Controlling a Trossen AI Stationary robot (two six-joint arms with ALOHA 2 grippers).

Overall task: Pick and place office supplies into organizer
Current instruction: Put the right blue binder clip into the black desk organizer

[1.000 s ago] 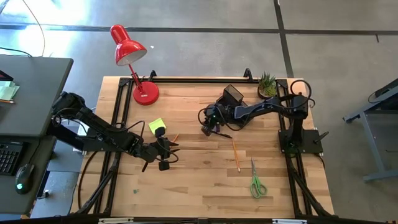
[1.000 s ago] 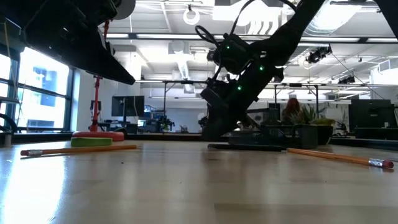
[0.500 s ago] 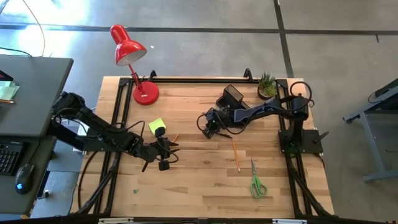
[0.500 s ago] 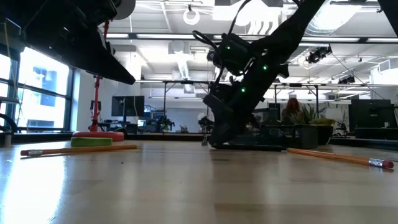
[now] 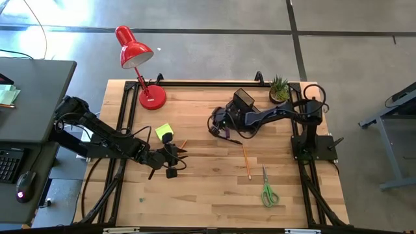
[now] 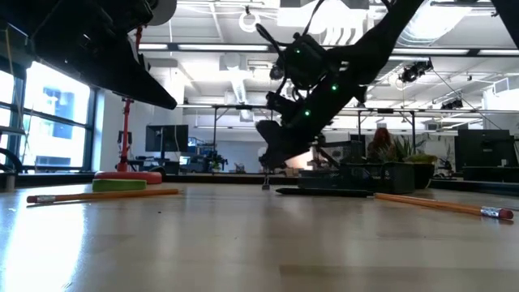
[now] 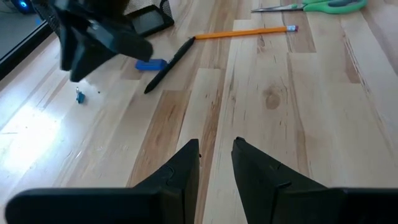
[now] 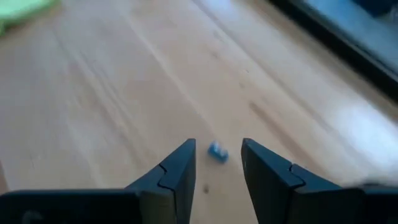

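My right gripper [image 5: 217, 123] hangs open above the table's middle, near the black mesh organizer [image 5: 244, 99]. A tiny blue piece [image 8: 217, 151] lies on the wood below its fingertips, untouched. A dark pen [image 7: 168, 65] and a short blue object [image 7: 151, 65] lie beside the organizer. The yellow-green sticky-note block [image 5: 164, 132] and a short pencil [image 5: 183, 144] lie toward the left. An orange pencil [image 5: 246, 161] and the green-handled scissors [image 5: 268, 190] lie toward the right. My left gripper [image 5: 170, 160] waits, narrowly open, over bare wood near the sticky notes.
A red desk lamp [image 5: 140, 65] stands at the far left corner and a small potted plant [image 5: 279, 88] at the far right, beside the organizer. Bare wood spreads along the near side of the table [image 5: 208, 195]. A black frame rims the table.
My right gripper dipped to the table near the pen, then rose clear and drew a little toward the far edge. The tiny blue piece, which first shows half a second ago, stays on the wood below it.
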